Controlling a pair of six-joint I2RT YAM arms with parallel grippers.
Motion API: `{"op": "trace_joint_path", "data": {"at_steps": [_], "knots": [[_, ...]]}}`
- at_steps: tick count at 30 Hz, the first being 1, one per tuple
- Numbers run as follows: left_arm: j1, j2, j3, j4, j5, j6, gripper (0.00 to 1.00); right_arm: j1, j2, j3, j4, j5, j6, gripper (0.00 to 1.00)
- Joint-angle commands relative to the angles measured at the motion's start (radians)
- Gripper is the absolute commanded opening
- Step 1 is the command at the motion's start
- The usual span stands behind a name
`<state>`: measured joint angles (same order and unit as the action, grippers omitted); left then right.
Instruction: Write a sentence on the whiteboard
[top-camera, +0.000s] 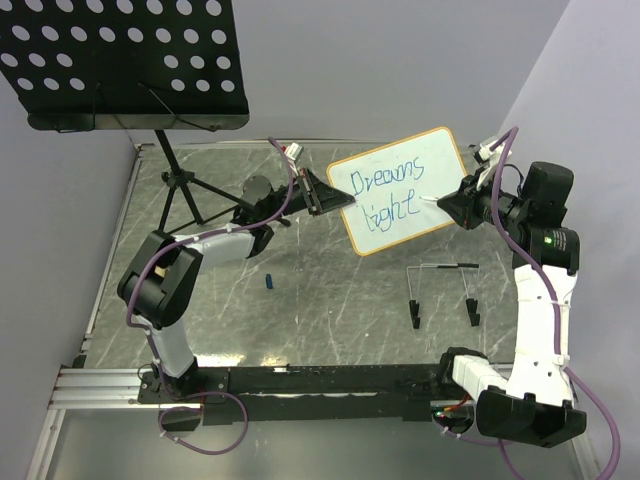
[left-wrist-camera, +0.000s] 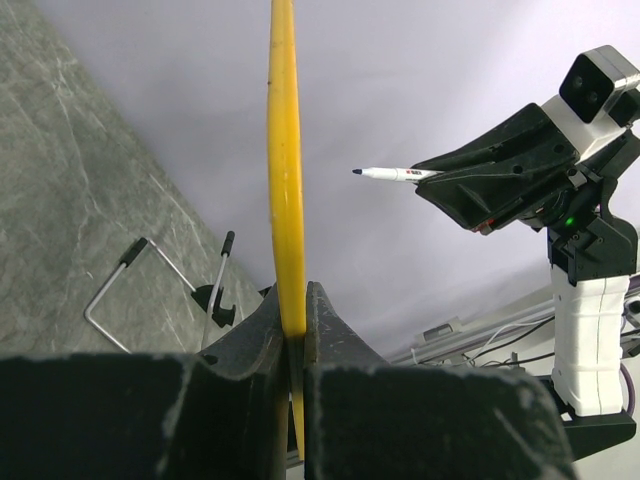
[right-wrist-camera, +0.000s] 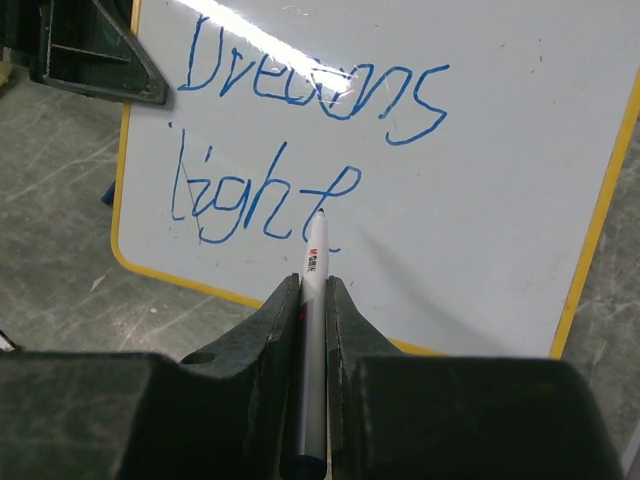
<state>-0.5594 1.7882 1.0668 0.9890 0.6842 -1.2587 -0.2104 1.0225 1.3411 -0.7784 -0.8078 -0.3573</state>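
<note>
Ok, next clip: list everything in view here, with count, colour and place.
whiteboard: one, white with a yellowish frame, held up between the arms
sentence: two words so far, blue, "Dreams" over "light", on the whiteboard
marker: one, white, pointing at the whiteboard
music stand: one, black, far left
wire stand: one, grey with black feet, on the table beside the right arm
small blue item: one, on the table, too small to identify
table: one, grey marbled
left gripper: black, shut on the whiteboard's edge
right gripper: black, shut on the marker
</note>
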Motion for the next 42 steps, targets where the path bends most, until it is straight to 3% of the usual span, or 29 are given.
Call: {"op": "trace_joint_path", "data": {"at_steps": [1, 42], "knots": [[0.003, -0.079, 0.015, 0.142, -0.003, 0.001, 0.01, -0.007, -0.022, 0.046, 0.004, -0.019, -0.011, 0.00], [0.010, -0.079, 0.016, 0.168, 0.014, -0.015, 0.01, -0.006, 0.117, 0.093, 0.039, 0.078, -0.063, 0.00]]}}
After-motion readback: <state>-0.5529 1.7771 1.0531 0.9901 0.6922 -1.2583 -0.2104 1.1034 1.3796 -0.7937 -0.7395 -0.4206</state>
